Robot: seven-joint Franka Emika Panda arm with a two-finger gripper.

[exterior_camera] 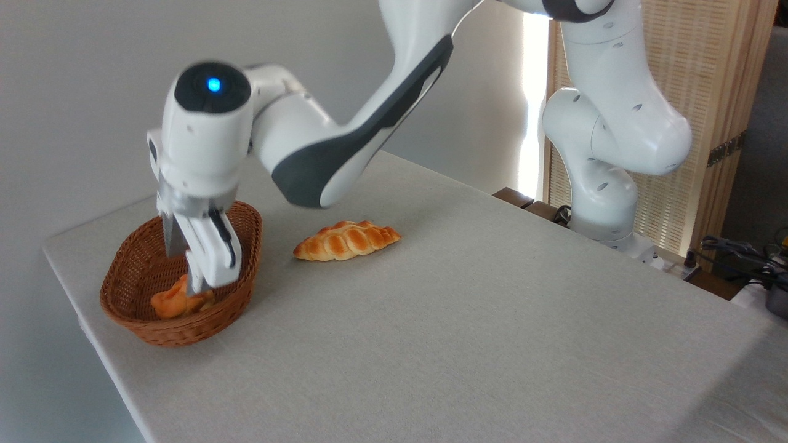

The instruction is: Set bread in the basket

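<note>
Gripper (196, 284) reaching down into the basket (243, 258), fingers at the bread (172, 303); whether they clasp it cannot be told.
The round bun lies in the basket's near end, showing no clear long axis. A braided loaf (346, 240) lies to the right on the table (468, 320), long axis running left to right.

Orange bun (169, 303) inside wicker basket (132, 307)

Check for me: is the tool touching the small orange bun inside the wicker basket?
Touching. The camera view shows the tool reaching into the brown oval wicker basket, its fingertips meeting the top of the small orange lobed bun with no gap visible.
</note>
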